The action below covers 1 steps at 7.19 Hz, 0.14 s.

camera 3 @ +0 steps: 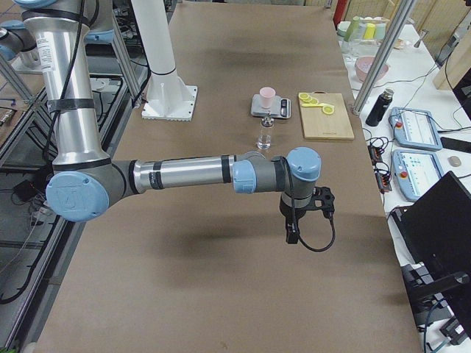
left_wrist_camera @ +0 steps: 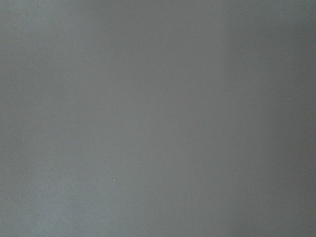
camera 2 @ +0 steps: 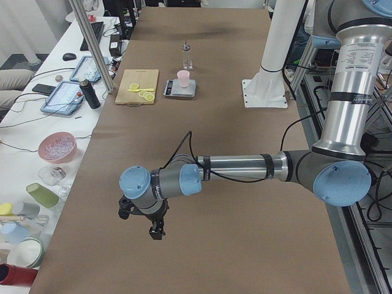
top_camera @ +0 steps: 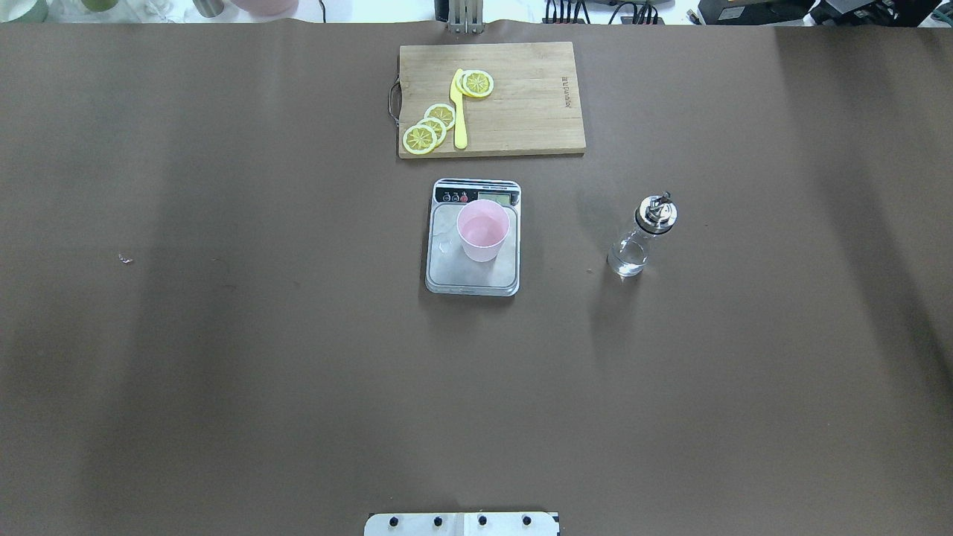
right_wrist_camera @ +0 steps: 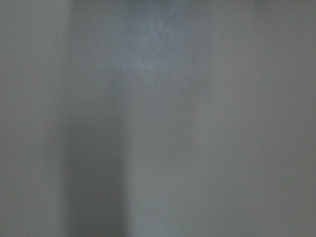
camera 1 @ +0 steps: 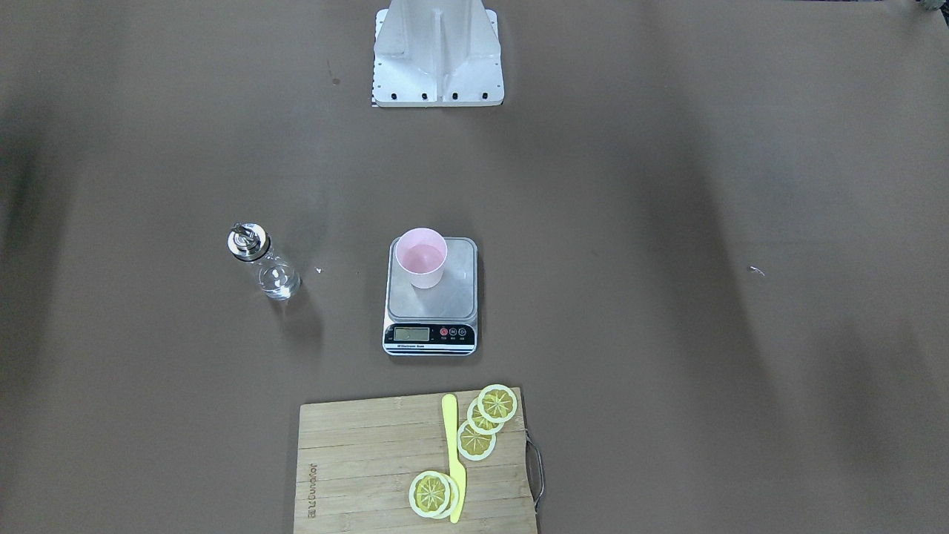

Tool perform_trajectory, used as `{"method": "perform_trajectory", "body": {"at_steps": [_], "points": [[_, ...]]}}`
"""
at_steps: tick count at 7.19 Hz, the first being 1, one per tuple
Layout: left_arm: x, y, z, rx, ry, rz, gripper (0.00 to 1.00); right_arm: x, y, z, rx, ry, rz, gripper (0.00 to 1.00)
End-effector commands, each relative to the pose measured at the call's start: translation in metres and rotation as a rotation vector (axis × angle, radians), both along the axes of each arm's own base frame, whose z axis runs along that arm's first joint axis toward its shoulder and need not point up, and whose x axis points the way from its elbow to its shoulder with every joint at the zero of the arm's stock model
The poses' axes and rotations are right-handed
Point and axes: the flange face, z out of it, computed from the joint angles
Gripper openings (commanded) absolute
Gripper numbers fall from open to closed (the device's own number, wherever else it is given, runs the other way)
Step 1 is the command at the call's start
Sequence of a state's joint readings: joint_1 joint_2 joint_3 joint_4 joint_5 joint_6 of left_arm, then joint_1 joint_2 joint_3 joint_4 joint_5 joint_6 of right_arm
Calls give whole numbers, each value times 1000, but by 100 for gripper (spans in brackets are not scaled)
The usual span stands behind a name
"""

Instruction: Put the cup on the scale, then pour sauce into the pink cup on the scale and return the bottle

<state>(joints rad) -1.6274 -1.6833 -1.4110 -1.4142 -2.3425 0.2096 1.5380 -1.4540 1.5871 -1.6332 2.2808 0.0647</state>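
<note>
Two arms of the robot are stretched out low over the brown table point(camera 1: 667, 297), each at its own end, well apart from the task's things. The left gripper point(camera 2: 142, 215) and the right gripper point(camera 3: 313, 209) appear only in the side views, so I cannot tell how wide their jaws stand, but both are empty. Both wrist cameras give only a blurred grey surface.

The pale pink cup point(camera 1: 421, 258) stands upright on the silver platform of the kitchen scale point(camera 1: 452, 297). The glass bottle point(camera 1: 267, 263) with its metal pourer spout stands upright on the table on the robot's right of the scale, apart from it. Beyond the scale, away from the robot, lies a wooden cutting board point(camera 1: 363, 452) with lemon slices point(camera 1: 476, 439) and a yellow knife point(camera 1: 454, 460) on it.
</note>
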Motion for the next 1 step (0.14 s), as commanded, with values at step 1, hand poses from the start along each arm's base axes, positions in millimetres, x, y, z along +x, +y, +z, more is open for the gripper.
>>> {"method": "perform_trajectory", "body": {"at_steps": [1], "points": [[0, 4, 4, -6, 0, 0, 99, 3, 7, -1, -46, -3, 0, 100]]}}
